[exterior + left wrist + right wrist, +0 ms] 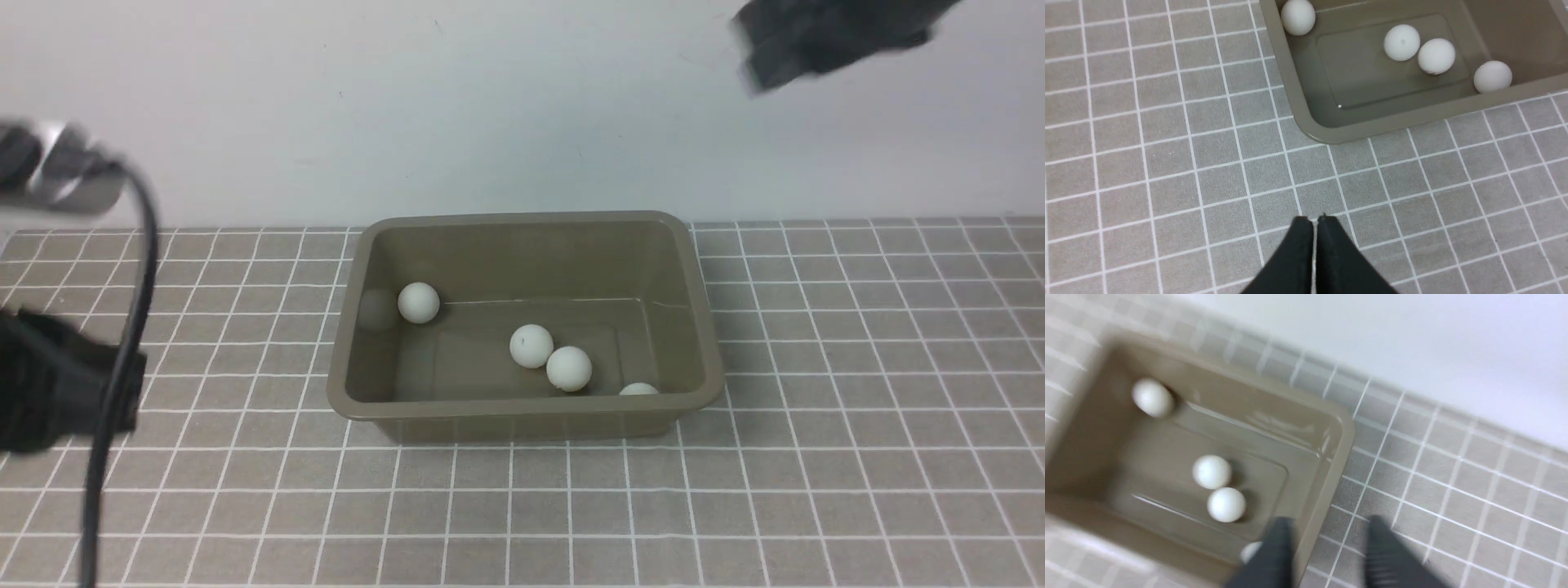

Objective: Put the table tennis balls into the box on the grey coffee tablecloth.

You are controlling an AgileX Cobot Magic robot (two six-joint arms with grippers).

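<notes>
All four table tennis balls (531, 345) lay inside the box (522, 406) on the grey coffee tablecloth (857, 408), so the placing step looked finished. The left gripper (1314, 220) was pressed together, empty, over bare cloth. The right gripper (1331, 522), blurred, seemed spread and held nothing. The next move probably called only for parking both arms.

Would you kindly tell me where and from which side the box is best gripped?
I would take the box by its flared rim at the middle of the far long wall, coming straight down so the wall sits between the jaws. The rim offers a lip, and no table tennis balls lie against that stretch.
</notes>
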